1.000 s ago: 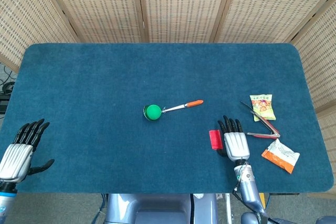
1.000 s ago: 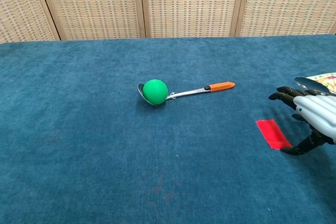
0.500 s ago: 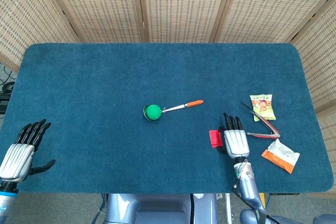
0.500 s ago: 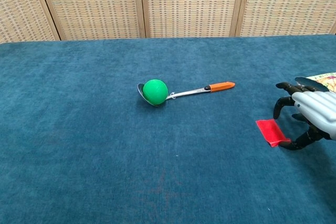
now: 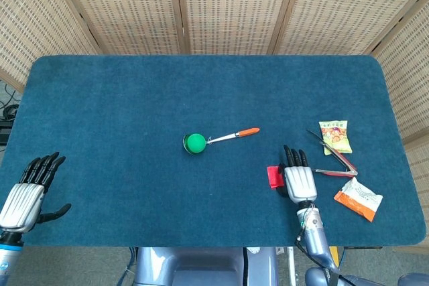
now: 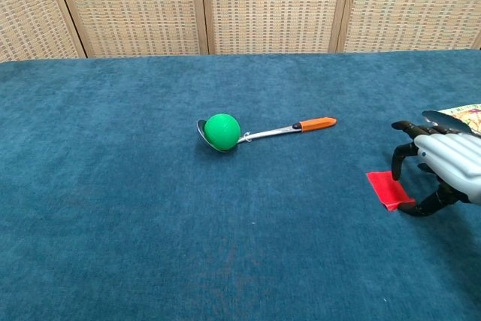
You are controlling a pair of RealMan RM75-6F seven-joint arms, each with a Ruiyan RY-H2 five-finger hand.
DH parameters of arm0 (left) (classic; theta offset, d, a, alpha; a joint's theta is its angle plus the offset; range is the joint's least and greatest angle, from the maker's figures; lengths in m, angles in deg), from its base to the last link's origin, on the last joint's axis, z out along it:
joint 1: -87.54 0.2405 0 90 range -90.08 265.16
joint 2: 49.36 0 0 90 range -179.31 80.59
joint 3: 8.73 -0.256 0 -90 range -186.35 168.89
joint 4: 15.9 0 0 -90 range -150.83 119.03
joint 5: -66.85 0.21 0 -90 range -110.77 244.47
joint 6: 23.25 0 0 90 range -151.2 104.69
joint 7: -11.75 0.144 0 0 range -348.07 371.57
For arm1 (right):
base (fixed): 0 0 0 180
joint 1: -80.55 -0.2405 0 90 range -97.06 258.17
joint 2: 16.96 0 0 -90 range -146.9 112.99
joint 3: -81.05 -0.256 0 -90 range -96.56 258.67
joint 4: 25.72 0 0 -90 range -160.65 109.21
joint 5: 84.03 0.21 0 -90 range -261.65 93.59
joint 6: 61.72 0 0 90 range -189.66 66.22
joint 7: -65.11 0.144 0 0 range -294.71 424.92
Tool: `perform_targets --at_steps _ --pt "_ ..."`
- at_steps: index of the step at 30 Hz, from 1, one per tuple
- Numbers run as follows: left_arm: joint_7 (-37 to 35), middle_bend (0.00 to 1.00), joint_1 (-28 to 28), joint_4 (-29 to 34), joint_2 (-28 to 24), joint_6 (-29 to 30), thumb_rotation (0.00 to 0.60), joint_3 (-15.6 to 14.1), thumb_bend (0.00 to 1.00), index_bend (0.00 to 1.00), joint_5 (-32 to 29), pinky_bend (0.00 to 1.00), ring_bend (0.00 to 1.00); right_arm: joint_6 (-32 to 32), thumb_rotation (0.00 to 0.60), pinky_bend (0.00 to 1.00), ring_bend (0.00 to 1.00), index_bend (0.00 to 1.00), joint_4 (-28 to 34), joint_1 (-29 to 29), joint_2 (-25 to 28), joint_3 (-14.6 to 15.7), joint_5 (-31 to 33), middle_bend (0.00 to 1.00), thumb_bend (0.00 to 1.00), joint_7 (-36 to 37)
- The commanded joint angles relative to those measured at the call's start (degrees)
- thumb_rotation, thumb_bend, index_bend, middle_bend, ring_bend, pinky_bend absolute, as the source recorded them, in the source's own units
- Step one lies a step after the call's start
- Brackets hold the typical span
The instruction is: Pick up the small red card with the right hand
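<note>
Right, left to right: left hand (image 5: pixel 23 195) sits at the near-left corner of the table (image 5: pixel 134 85), fingers spread, holding nothing, well away from the job. Mid-table there's a green ball (image 6: pixel 222 130) in the bowl of an orange-handled spoon (image 6: pixel 282 130); not relevant.

The small red card (image 6: pixel 388 189) lies near the front right, just left of the right hand (image 6: pixel 440 171). In the chest view the fingertips are curled down around the card's right edge, thumb at the near corner, a finger at the far corner. The card looks slightly lifted or buckled at that edge, but I can't tell if it's actually pinched or only being nudged.

Handling guess: thin, very light, somewhat flexible, flat on plush cloth. No weight issue; the problem is getting under an edge. The nap should let a fingertip dig in. Best bet is to pinch across the right-hand edge, thumb against finger, with light force so it doesn't fold or slide away.

Snack packets (image 5: pixel 335 136) and tongs (image 5: pixel 333 159) lie further right.
</note>
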Motion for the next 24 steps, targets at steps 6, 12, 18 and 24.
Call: perform_targets --at_steps 6,12,18,24 --pt "-0.2 0.00 0.0 0.0 -0.1 0.1 0.600 0.0 0.21 0.00 0.1 0.00 0.00 -0.5 0.600 0.00 0.00 0.47 -0.4 -0.3 -0.3 -0.3 0.4 0.00 0.26 -0.2" --pt "-0.3 0.00 0.0 0.1 -0.2 0.2 0.600 0.0 0.21 0.00 0.2 0.00 0.00 -0.8 0.600 0.00 0.00 0.48 -0.2 -0.7 -0.4 -0.6 0.6 0.00 0.26 -0.6" --pt "-0.5 0.00 0.0 0.1 -0.2 0.2 0.600 0.0 0.21 0.00 0.1 0.00 0.00 -0.7 0.600 0.00 0.00 0.50 0.2 -0.8 -0.3 -0.7 0.8 0.01 0.30 -0.9" --pt "-0.4 0.00 -0.1 0.0 -0.2 0.1 0.600 0.0 0.21 0.00 0.2 0.00 0.00 -1.0 0.600 0.00 0.00 0.51 0.2 -0.8 -0.3 -0.5 1.1 0.01 0.31 -1.1"
